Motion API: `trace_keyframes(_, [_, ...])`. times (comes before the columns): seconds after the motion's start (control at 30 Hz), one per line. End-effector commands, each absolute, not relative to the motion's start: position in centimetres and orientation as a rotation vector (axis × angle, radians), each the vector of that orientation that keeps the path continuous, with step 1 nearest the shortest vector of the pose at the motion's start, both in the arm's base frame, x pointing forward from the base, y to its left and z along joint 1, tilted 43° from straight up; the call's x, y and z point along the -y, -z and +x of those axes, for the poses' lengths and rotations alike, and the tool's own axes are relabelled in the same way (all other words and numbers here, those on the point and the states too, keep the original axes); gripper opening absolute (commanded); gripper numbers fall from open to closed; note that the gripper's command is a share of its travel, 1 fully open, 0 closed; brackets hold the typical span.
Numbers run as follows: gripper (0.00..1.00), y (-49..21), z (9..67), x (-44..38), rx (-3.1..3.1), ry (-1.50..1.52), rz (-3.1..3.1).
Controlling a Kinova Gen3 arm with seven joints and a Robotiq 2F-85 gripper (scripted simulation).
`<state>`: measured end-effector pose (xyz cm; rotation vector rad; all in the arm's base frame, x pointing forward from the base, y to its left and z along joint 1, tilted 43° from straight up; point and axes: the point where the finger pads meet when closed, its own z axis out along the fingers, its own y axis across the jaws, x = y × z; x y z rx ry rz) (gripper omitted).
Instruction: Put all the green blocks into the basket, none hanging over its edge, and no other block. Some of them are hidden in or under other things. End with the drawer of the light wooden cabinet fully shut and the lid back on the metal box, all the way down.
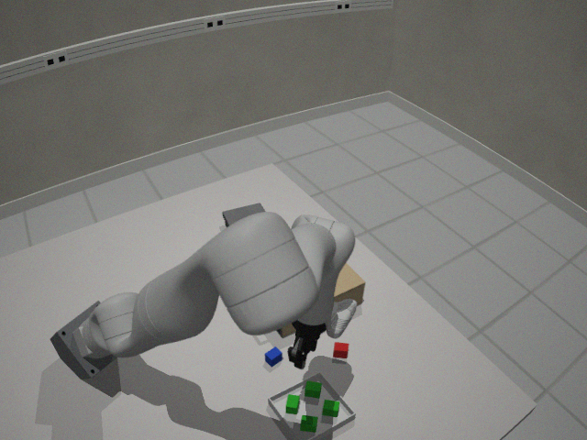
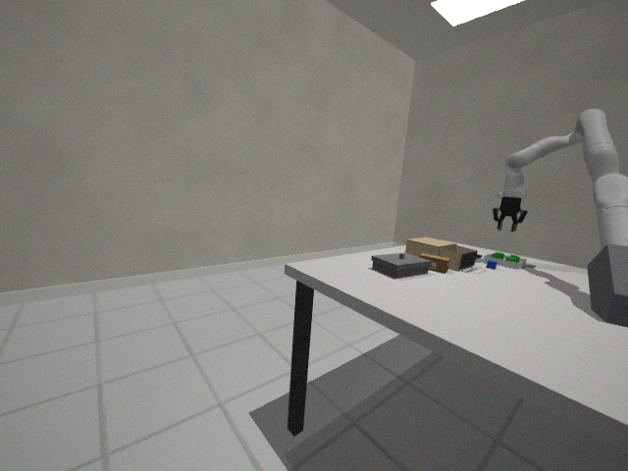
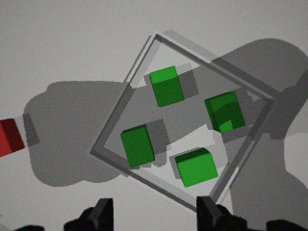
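Observation:
My gripper [image 1: 297, 363] [image 2: 506, 230] [image 3: 155, 214] is part open and empty, high above the table. In the wrist view the grey basket [image 1: 293, 387] [image 3: 115, 112] lies beyond the fingertips. Inside it are several green blocks, none over its edge: one [image 1: 313, 389], another [image 1: 292, 403], a third [image 1: 330, 407] and one more [image 1: 309, 423]. The light wooden cabinet [image 1: 349, 281] [image 2: 431, 244] is partly behind the arm. A lower wooden part with a dark end [image 2: 456, 258] stands in front of it; I cannot tell how far the drawer is shut. The metal box [image 2: 399, 271] has its lid [image 2: 392, 259] on, looking level.
A blue block [image 1: 273, 357] [image 2: 491, 264] and a red block [image 1: 340, 350] [image 3: 11, 137] lie on the table outside the basket. An orange-brown piece [image 2: 437, 263] stands between the metal box and the cabinet. The arm hides much of the middle in the top view.

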<state>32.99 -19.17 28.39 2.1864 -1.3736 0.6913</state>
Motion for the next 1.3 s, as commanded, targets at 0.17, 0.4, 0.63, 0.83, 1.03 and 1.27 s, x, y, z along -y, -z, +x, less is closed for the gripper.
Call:
trace_keyframes(0.17, [0.57, -25.6, 35.5, 15.9, 1.469, -0.712, 2.130])
trace_keyframes(0.4, [0.57, -23.4, 37.0, 12.9, 1.570, -0.743, 2.073])
trace_keyframes(0.63, [0.57, -20.8, 38.3, 9.3, 1.682, -0.787, 2.002])
trace_keyframes(0.83, [0.57, -19.4, 38.8, 7.3, 1.741, -0.815, 1.962])
trace_keyframes(1.03, [0.57, -17.5, 39.2, 4.5, 1.820, -0.857, 1.906])
trace_keyframes(1.27, [0.57, -15.6, 39.3, 1.9, 1.895, -0.899, 1.851])
